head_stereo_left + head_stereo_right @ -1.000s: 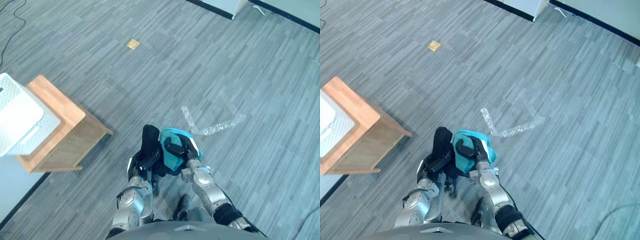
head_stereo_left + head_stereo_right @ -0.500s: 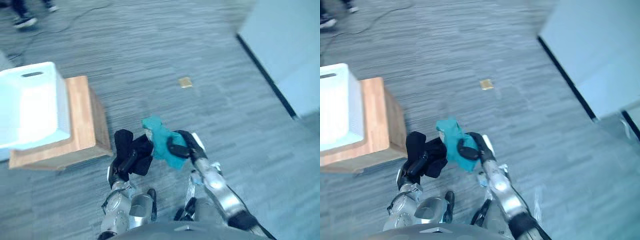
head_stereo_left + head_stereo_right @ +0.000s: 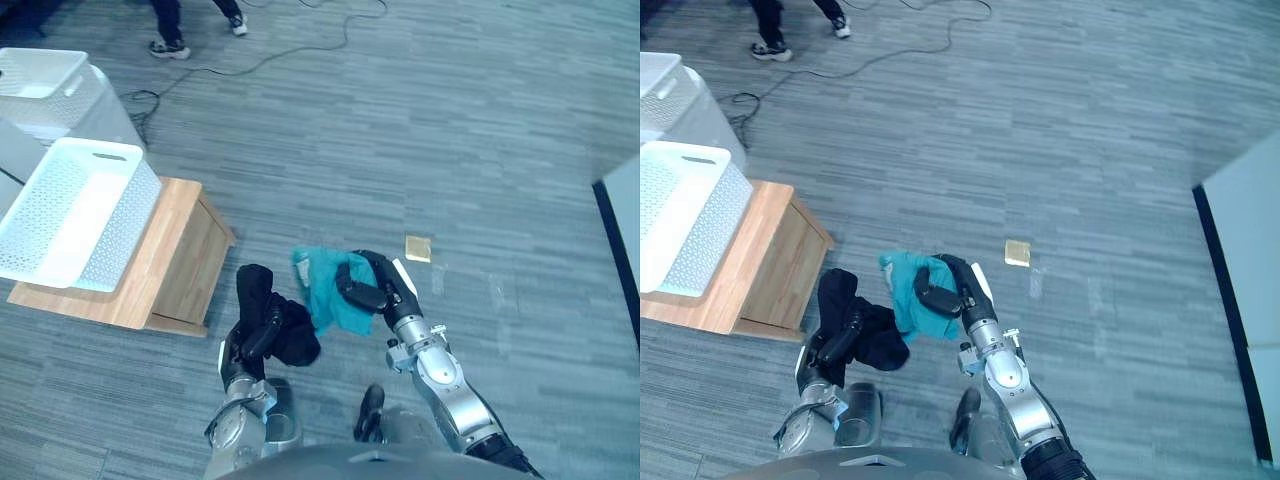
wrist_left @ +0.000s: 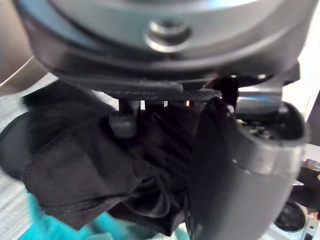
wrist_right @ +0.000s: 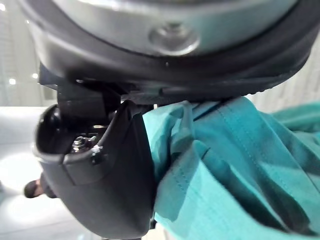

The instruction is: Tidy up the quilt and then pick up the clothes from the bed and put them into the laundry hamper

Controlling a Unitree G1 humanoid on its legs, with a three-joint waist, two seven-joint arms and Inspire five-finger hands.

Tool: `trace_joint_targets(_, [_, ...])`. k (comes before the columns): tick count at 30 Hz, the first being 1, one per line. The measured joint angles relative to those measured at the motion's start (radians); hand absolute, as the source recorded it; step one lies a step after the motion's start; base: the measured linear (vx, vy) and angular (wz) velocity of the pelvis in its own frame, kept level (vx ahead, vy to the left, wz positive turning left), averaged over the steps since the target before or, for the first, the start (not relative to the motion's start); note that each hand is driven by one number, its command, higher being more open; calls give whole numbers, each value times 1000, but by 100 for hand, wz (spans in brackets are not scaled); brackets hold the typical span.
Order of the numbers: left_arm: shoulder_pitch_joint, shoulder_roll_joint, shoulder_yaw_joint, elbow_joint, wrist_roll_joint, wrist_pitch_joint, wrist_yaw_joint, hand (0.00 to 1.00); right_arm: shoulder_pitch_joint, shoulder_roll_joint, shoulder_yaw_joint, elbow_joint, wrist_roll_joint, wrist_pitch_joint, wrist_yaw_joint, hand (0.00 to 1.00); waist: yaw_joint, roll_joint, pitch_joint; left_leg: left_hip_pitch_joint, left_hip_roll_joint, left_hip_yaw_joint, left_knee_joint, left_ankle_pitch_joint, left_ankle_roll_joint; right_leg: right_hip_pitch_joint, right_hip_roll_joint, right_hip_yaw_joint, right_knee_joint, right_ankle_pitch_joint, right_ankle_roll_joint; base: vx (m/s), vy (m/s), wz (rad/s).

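Observation:
My left hand is shut on a black garment that hangs in front of me over the floor; the left wrist view has that dark cloth bunched under its thumb. My right hand is shut on a teal garment, held just right of the black one. In the right wrist view the teal cloth is pressed against the thumb. A white perforated laundry hamper stands on a low wooden stand to my left.
A second white basket stands behind the first at the far left. A person's legs and shoes are at the top, by black cables on the grey floor. A small tan square lies on the floor. A pale wall panel is at right.
The camera has swung round, so the hamper and stand are now more fully in view and a person's legs show. Both hands still hold their garments in front of me.

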Motion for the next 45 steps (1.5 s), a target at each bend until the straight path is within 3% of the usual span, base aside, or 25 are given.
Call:
trace_joint_targets(2, [0,0,1,-38,0,0,-12,0,-43,9,-4,-8,22,-2,1,0,22,-7,4,-88,3,198,-156,-11,38,70,-9,-65,-65,-20,20,449,-89,64])
trace_joint_targets(4, [4,-1,-4,-68,2,1,-19,0,-45,10,-16,-8,23,-2,2,0,21,-7,1,-77,23,422,-355,46,83,138,-21,-152,-70,-66,67,515,5,108])
trace_joint_targets(5, [6,0,-7,-95,3,1,-22,0,-38,15,-37,-7,22,-3,0,0,14,-4,-4,-46,32,622,-481,148,215,186,-20,-218,-56,-107,109,502,45,151])
trace_joint_targets(6, [0,2,-10,-102,3,1,-22,0,-33,26,-57,-3,22,-3,-3,0,4,-25,-12,-30,4,689,-502,147,276,200,-29,-257,-46,-128,127,552,57,236])
trace_joint_targets(7, [-42,11,-7,-123,6,2,-23,0,-44,43,-99,5,22,-3,-20,0,-7,-67,-30,-37,-52,776,-519,131,299,205,-53,-330,-11,-140,137,463,32,204])
trace_joint_targets(9, [-34,1,9,-159,5,3,-27,0,-74,48,-112,28,22,-2,-26,0,-8,-59,-34,-4,-78,745,-545,51,364,211,-66,-350,126,-142,136,572,65,173])
trace_joint_targets(10, [-45,2,20,-154,5,6,-26,0,-76,66,-130,44,22,0,-32,0,-27,-72,-33,45,-128,680,-572,47,359,187,-141,-344,350,-141,121,680,73,189])
trace_joint_targets(11, [-37,-1,22,-155,5,5,-21,0,-77,77,-139,50,20,1,-33,0,-40,-71,-33,112,-173,616,-608,42,352,148,-218,-314,614,-142,68,563,28,184])
trace_joint_targets(12, [-31,-1,24,-157,6,5,-17,0,-75,83,-142,50,19,1,-33,0,-47,-66,-33,148,-188,583,-629,41,349,119,-242,-283,731,-148,50,534,-27,154])
trace_joint_targets(14, [-5,20,27,-181,35,-4,-4,0,-76,120,-146,48,18,-1,-32,0,-68,-45,-44,261,-198,470,-701,52,308,-14,-256,-183,910,-161,39,500,-83,140])
trace_joint_targets(18, [-18,55,-6,-215,45,-13,-5,0,-74,137,-157,21,20,-4,-31,0,-113,-38,-49,335,-215,244,-765,73,262,-166,-249,-120,707,-188,13,420,-186,177])
trace_joint_targets(20, [-34,51,-27,-221,45,-14,-7,0,-69,127,-181,1,19,-3,-32,0,-135,-30,-46,366,-209,85,-776,71,224,-251,-134,151,410,-182,22,366,-281,197])
trace_joint_targets(21, [-36,51,-29,-220,45,-14,-7,0,-69,122,-187,-3,19,-3,-32,0,-141,-30,-46,377,-208,51,-779,69,211,-264,-109,229,350,-171,39,290,-269,178])
trace_joint_targets(22, [-33,52,-29,-221,44,-15,-10,0,-68,112,-198,-14,19,-3,-34,0,-141,-31,-46,409,-200,11,-779,51,173,-282,-80,333,233,-126,79,384,-349,131])
trace_joint_targets(23, [-18,58,-18,-230,44,-16,-17,0,-65,117,-196,-30,22,-2,-35,0,-136,-51,-50,435,-204,1,-767,26,130,-272,-76,369,112,-1,79,465,-446,123])
trace_joint_targets(24, [1,73,-7,-248,44,-18,-20,0,-58,129,-192,-57,22,-2,-37,0,-140,-82,-52,447,-217,-4,-742,-1,95,-270,-87,397,51,169,123,384,-368,91])
trace_joint_targets(25, [13,46,-3,-242,43,-17,-26,0,-58,104,-194,-96,23,-3,-39,0,-133,-22,-66,434,-159,-6,-704,-31,69,-242,-59,357,67,146,138,366,-323,71])
trace_joint_targets(28, [22,7,-9,-269,44,-18,-56,0,-73,69,-217,-182,24,-3,-41,0,-126,18,-65,422,-97,13,-663,-18,41,-166,-28,292,-15,136,120,302,-209,55])
trace_joint_targets(30, [4,0,-13,-269,44,-18,-67,0,-107,64,-223,-188,23,-3,-46,0,-126,-1,-55,354,-62,157,-496,-10,12,-107,-63,267,-37,131,112,160,-61,65])
trace_joint_targets(31, [0,1,-16,-273,41,-18,-73,0,-123,68,-221,-195,18,-5,-63,0,-127,-14,-56,332,-35,279,-510,-29,38,-84,-95,245,-53,131,113,85,-3,49])
trace_joint_targets(32, [-4,1,-16,-283,41,-18,-75,0,-141,68,-216,-194,17,-5,-69,0,-127,-15,-57,327,-21,326,-545,-21,49,-79,-104,237,-60,132,115,53,10,41])
trace_joint_targets(33, [8,-1,-17,-312,38,-19,-81,0,-177,64,-202,-194,13,-5,-77,0,-128,4,-68,318,15,377,-661,75,56,-70,-98,223,-79,135,122,44,35,3])
trace_joint_targets(34, [13,-3,-19,-316,35,-21,-88,0,-201,65,-193,-191,-6,-2,-84,0,-116,-5,-73,325,-3,382,-678,89,32,-61,-102,223,-109,154,137,37,39,2])
trace_joint_targets(37, [41,25,-28,-320,21,-19,-96,0,-268,68,-171,-181,-72,-2,-83,0,-133,-40,-90,348,-67,346,-752,124,46,-24,-145,174,-146,173,154,49,86,42])
trace_joint_targets(45, [82,57,-84,-322,5,-19,-111,0,-501,46,-157,-30,-105,1,-91,0,-116,-69,-108,390,-77,315,-804,135,45,30,-150,137,-167,209,150,27,34,17])
